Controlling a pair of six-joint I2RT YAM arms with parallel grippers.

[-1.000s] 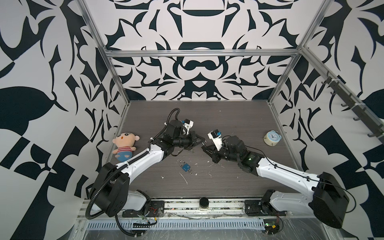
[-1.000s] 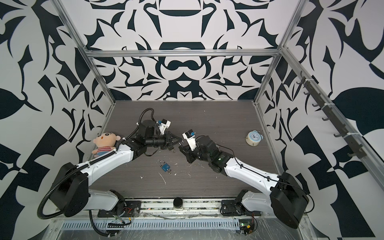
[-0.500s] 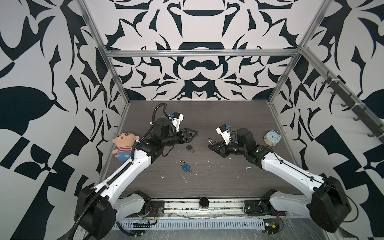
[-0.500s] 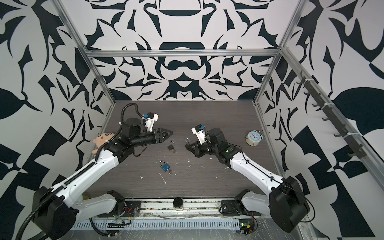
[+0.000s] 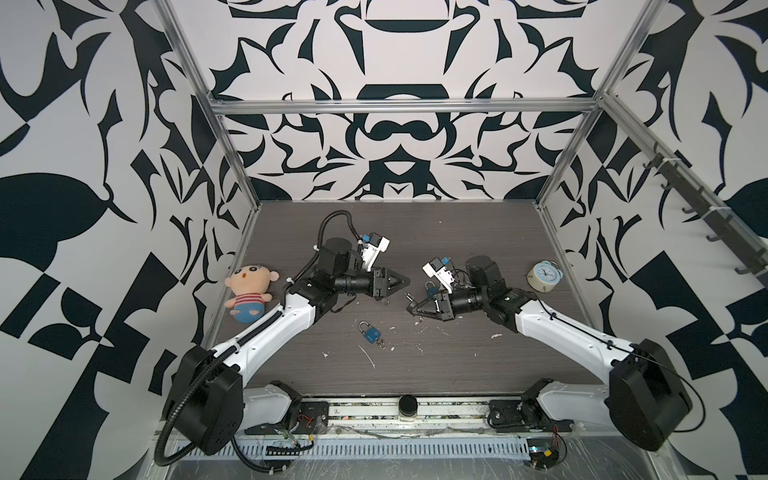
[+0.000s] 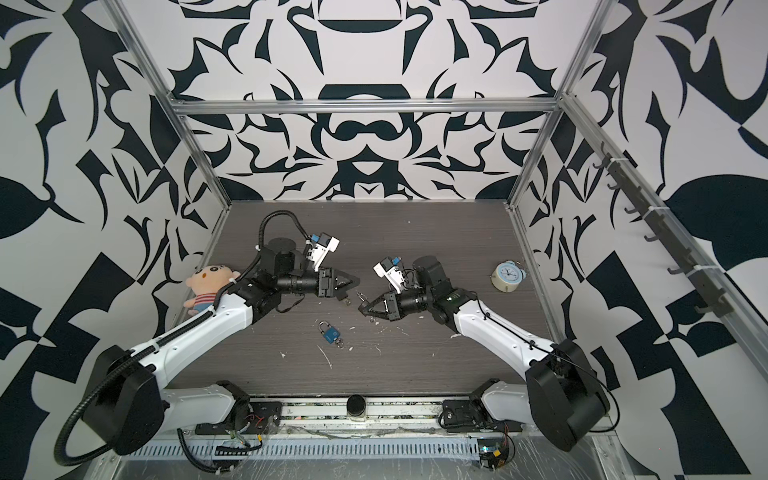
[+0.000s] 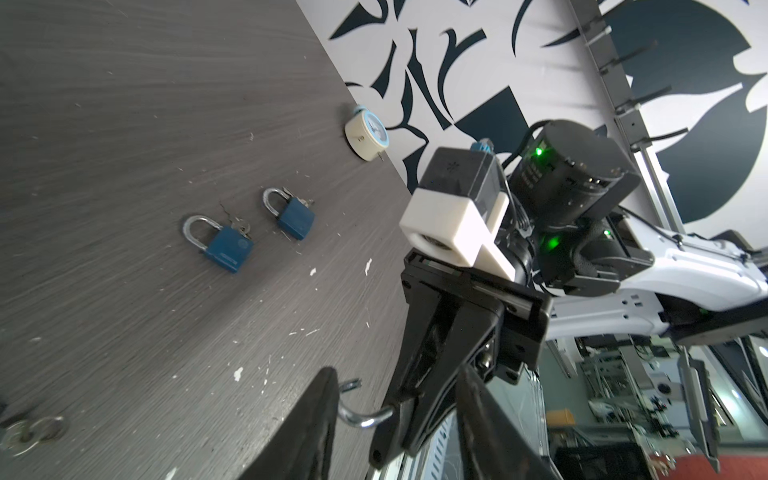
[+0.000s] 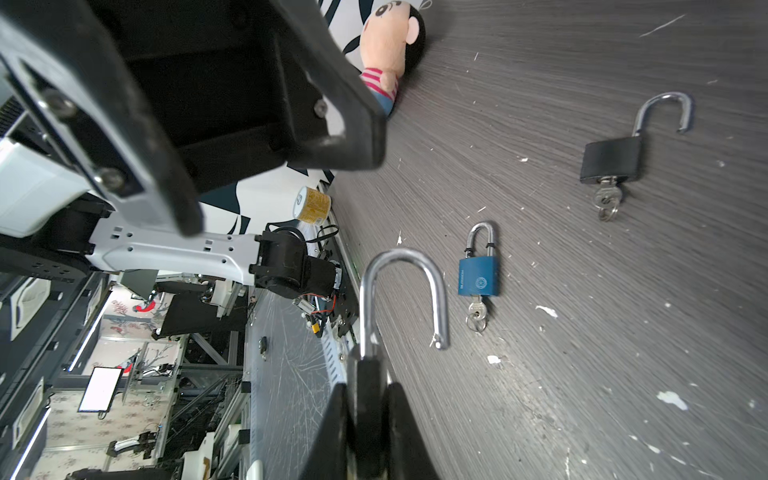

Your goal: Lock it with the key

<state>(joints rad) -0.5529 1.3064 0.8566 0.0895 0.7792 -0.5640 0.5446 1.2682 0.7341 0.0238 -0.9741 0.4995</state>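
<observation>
Top views, L to R: plush doll [image 5: 249,291] lies at the left edge of the table [image 5: 457,374], mid-frame. L gripper [image 5: 405,281] sits just left of ctr, pointing right, above the tabletop. In the left wrist view its fingers [image 7: 316,419] stand partly apart w/ nothing gripped btwn them. Under its fingers in the top views a black padlock [image 8: 610,160] lies flat on the table, shackle swung open, key [image 8: 607,199] in its base w/ a ring. Lower, at ctr frame, a blue padlock [image 5: 371,333] lies flat, shackle closed, w/ its own key in the base. R gripper [image 5: 411,309] is just right of ctr, pointing left at the L one, tips near but apart. Its jaws are clamped on the held padlock [image 8: 368,311]: body pinched btwn the fingers, open shackle sticking out past the tips. Can't tell if a key is in it, base hidden. Second blue padlock [image 5: 431,286] lies on the table just beside the R arm's wrist camera; shackle looks closed. Alarm clock [image 5: 544,276] stands at the right edge of the table, well apart from the padlocks.
</observation>
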